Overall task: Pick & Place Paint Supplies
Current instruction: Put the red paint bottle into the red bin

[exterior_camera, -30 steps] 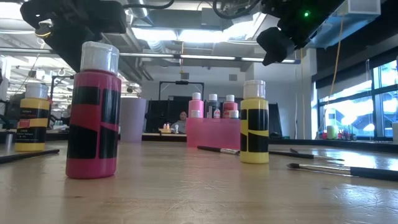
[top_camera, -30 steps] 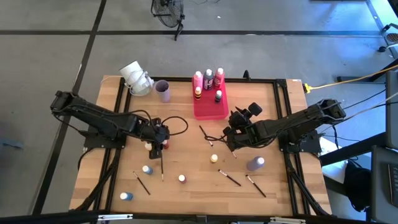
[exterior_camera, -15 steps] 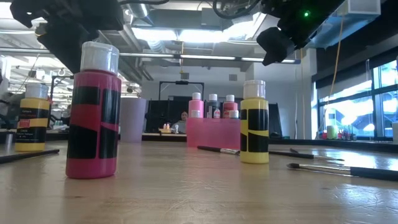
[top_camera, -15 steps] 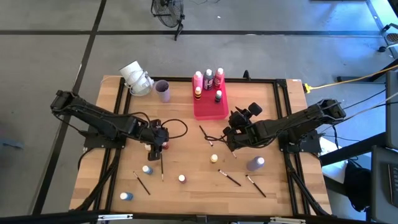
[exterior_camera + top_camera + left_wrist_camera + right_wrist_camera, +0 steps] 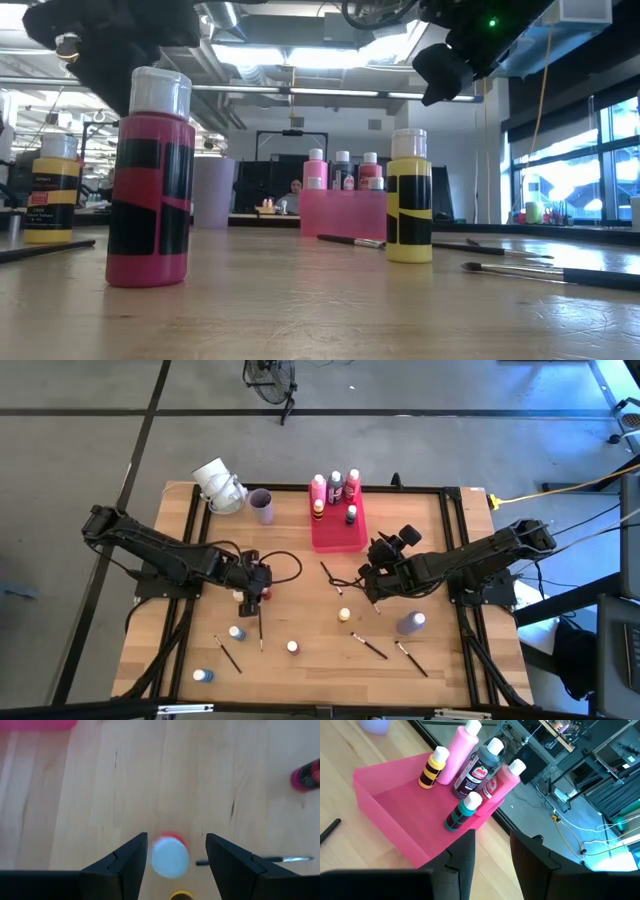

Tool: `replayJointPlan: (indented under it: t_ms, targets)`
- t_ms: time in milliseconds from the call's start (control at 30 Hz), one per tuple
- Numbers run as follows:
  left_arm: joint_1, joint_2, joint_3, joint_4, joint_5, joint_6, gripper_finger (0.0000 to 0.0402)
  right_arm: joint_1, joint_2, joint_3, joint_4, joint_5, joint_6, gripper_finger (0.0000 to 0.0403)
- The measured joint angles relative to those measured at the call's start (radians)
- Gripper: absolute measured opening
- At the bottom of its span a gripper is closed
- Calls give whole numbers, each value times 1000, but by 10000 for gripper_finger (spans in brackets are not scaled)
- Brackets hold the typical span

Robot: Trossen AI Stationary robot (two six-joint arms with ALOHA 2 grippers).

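The left gripper [image 5: 172, 855] is held low over the pale wooden table [image 5: 310, 605], its fingers spread, with a red white-capped paint bottle [image 5: 170, 856] standing between them, ungripped. The right gripper [image 5: 492, 847] is raised right of the pink-red rectangular plastic tray [image 5: 400, 810], its fingers parted and nothing held. Five bottles are stood at the tray's far end. Other small bottles and thin dark paintbrushes [image 5: 368, 647] are scattered across the table's near half.

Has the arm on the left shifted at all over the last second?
No. The left gripper hovers at the same spot over the red bottle, beside the paintbrush.
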Motion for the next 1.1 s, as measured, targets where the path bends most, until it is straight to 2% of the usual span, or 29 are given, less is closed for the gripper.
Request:
replayJointPlan:
  t_ms: [667, 1100]
  targets:
    - [0, -1, 23, -39, -5, -38, 198, 0, 0, 0, -1, -4, -7, 128]
    - [4, -2, -13, -33, -5, -80, 198, 0, 0, 0, -1, -6, -6, 128]
